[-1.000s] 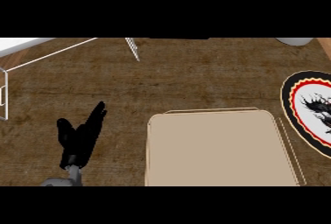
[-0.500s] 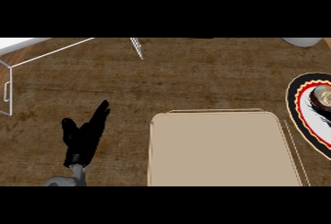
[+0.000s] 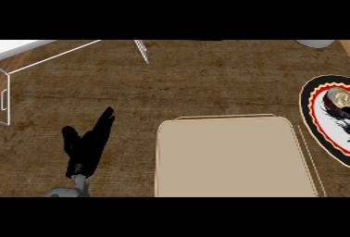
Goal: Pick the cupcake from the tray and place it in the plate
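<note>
The left hand rests at the lower left of the frame, fingers straight and holding nothing. Right of it lies the tan tray. At the right edge, the cupcake sits on the plate.
</note>
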Controlling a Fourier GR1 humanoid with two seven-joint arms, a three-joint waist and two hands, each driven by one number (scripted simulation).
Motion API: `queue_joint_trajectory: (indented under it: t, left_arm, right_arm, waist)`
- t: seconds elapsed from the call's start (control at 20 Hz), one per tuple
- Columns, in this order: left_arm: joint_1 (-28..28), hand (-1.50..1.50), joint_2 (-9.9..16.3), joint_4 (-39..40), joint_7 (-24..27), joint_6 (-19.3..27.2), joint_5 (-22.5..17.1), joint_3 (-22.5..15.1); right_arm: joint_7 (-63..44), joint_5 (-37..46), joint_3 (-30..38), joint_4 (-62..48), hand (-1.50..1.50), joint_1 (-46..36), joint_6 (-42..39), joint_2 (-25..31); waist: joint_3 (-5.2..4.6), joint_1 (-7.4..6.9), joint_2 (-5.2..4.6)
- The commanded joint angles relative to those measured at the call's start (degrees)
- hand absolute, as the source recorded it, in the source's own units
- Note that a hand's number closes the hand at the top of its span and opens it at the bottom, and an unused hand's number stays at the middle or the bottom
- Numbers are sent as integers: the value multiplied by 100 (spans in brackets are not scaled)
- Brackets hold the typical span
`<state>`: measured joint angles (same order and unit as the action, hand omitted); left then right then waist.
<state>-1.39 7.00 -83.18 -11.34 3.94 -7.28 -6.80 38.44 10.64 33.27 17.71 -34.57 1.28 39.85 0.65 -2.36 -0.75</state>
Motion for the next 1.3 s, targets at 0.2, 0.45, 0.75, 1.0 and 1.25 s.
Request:
queue_joint_trajectory:
  t: [0.2, 0.45, 0.75, 1.0, 1.25]
  left_arm:
    - [320, 0, 1, -141, -168, 22, 46, -59]
    - [369, 0, -1, 181, 181, -160, -47, 62]
    - [569, 0, -35, -77, 32, -44, 87, -47]
    - [243, 0, 73, -56, -279, -17, -21, 196]
    - [456, 0, 54, -157, -192, -189, -105, 144]
  right_arm:
    - [115, -514, 497, -668, -150, 264, -1571, 891]
    - [615, -543, 462, -771, -150, 788, -2714, 1065]
    - [1197, -389, 235, -582, -150, 1506, -3427, 1286]
    - [1696, -206, 6, -403, -150, 2094, -3320, 1262]
    - [1974, -152, -96, -385, -150, 2379, -3038, 1139]
  waist:
    - [-33, 59, 2]
    - [-30, 102, -7]
    - [-31, 141, 30]
    - [-34, 200, 44]
    - [-28, 165, 45]
